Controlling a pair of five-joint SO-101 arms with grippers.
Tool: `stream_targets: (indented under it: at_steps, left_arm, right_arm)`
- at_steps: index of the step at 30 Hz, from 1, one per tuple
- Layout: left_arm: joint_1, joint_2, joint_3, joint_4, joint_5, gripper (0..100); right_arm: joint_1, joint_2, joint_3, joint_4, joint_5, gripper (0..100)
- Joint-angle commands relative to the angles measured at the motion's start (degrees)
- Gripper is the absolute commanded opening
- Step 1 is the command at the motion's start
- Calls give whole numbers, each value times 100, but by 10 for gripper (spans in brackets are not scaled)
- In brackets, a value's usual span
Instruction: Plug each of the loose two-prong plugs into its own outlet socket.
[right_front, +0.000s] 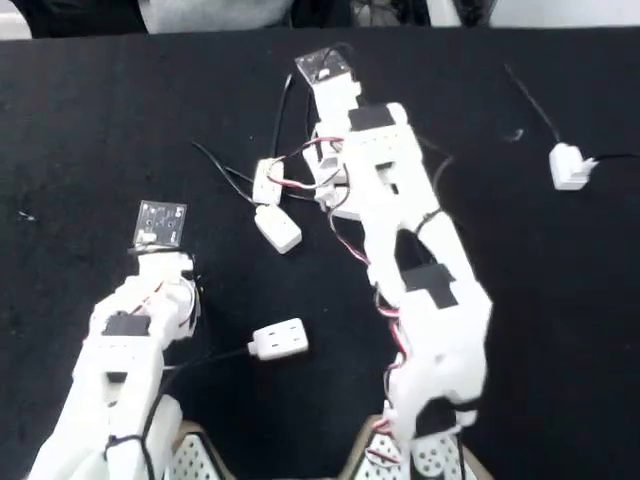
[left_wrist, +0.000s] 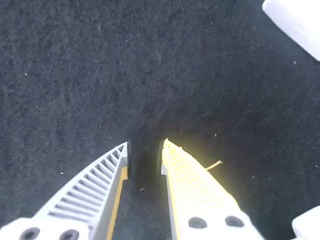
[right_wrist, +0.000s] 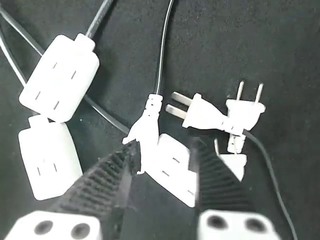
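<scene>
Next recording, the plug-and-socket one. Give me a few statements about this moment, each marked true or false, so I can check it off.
1. The right gripper has its jaws open, with a white outlet block seen in the gap. True.
2. The left gripper is shut on a plug. False: its jaws are apart with nothing between them, over the bare black table.
3. One loose plug and a second plug lie side by side with their prongs bare. True.
4. All the outlet blocks lie in one cluster. False: a lone outlet block lies on its own, apart from the others.
</scene>
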Motion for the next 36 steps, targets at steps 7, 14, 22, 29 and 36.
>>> stream_targets:
  at_steps: [7, 14, 22, 29, 36]
  left_arm:
    - [75, -105, -13, -132, 9, 120]
    - [75, -105, -13, -123, 9, 120]
    - [75, -105, -13, -123, 9, 120]
    - [75, -105, -13, -123, 9, 120]
    - [75, -105, -13, -132, 9, 120]
  right_arm:
    - [-246, 224, -796, 747, 105, 205]
    - [-378, 233, -66, -246, 246, 218]
    - [-448, 233, 1059, -1530, 176, 216]
    - [-211, 75, 1332, -1618, 176, 64]
    - [105, -787, 1596, -1618, 176, 11]
